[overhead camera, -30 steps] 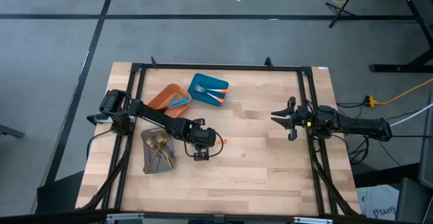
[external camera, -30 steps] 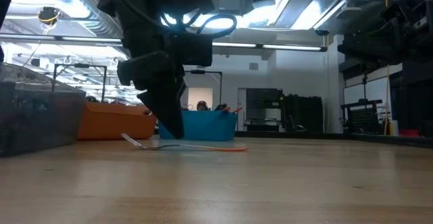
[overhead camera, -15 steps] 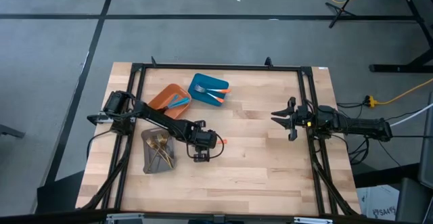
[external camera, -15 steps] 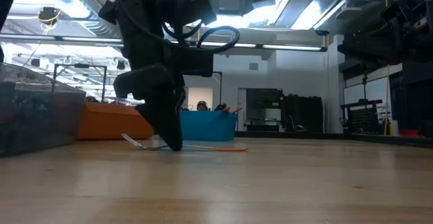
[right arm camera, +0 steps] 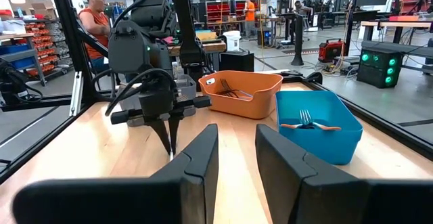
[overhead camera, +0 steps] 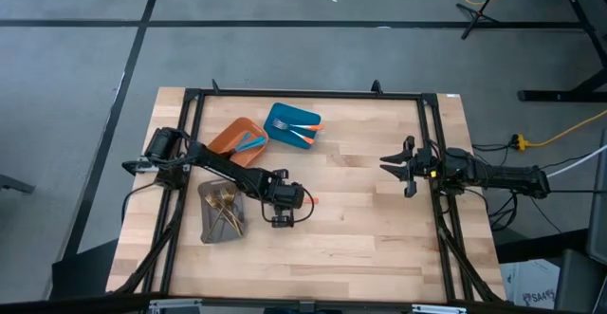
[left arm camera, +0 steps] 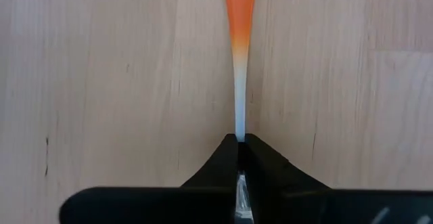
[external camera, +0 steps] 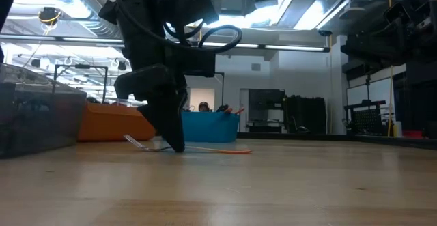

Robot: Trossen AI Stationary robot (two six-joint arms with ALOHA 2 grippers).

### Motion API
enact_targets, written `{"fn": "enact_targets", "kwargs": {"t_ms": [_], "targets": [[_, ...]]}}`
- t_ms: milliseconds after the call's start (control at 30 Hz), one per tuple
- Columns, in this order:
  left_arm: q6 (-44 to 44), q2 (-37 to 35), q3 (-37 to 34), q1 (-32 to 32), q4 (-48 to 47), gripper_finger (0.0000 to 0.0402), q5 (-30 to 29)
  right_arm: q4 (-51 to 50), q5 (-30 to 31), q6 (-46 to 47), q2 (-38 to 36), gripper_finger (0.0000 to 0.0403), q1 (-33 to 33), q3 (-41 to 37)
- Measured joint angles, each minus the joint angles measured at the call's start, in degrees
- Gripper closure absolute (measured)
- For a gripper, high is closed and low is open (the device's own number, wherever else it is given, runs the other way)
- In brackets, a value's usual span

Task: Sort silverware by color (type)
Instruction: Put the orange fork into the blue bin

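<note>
An orange-handled fork (external camera: 205, 149) lies flat on the table, tines (external camera: 133, 141) toward the left edge; its orange handle (left arm camera: 240, 11) also shows in the left wrist view. My left gripper (overhead camera: 283, 205) stands over it at the table's middle-left, shut on it. My right gripper (overhead camera: 396, 167) hovers open at the right side, touching nothing. The blue tray (overhead camera: 293, 127) holds orange-handled pieces, the orange tray (overhead camera: 237, 138) blue-handled ones, the grey tray (overhead camera: 222, 212) gold ones. My left gripper pinches the fork's pale neck (left arm camera: 239, 130), between its head and the orange handle, between the two fingers. The fingers (external camera: 175, 140) come from above, pointing down, and close across the fork. The fork lies flat on the table; its head is hidden under the gripper in the wrist view.
The three trays sit in the far-left part of the table, the grey one right beside my left arm. A black frame rail (overhead camera: 308, 93) runs round the table. Bare wood (overhead camera: 360, 219) lies between the two arms. People stand in the room beyond.
My left gripper has come down a little onto the fork and then kept still. The fork stays lying on the table.
</note>
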Motion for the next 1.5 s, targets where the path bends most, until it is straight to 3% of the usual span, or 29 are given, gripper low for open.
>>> {"fn": "enact_targets", "kwargs": {"t_ms": [367,700,1000,1167,1300,1500], "targets": [[2.07,-5.49,0.22,2.90,3.73,0.0395,-0.35,0.04,0.02,0.02,-0.02,0.0311,0.00,-0.02],[20.91,-14.21,0.46,14.86,13.46,0.0395,-1.35,0.28,0.00,0.00,-0.02,0.0311,-0.01,-0.04],[33.62,-14.86,0.50,29.10,17.60,0.0395,-1.19,0.31,0.00,0.02,-0.02,0.0311,-0.01,-0.04],[34.20,-14.76,0.50,35.31,17.43,0.0395,4.69,0.33,0.02,0.00,-0.02,0.0311,-0.02,-0.04],[34.18,-13.47,0.50,38.51,16.49,0.0395,9.24,0.33,0.02,0.02,-0.02,0.0311,-0.02,-0.04],[34.18,-10.01,0.50,39.86,14.33,0.0395,9.29,0.31,-0.02,0.02,0.00,0.0311,0.00,-0.04]]}}
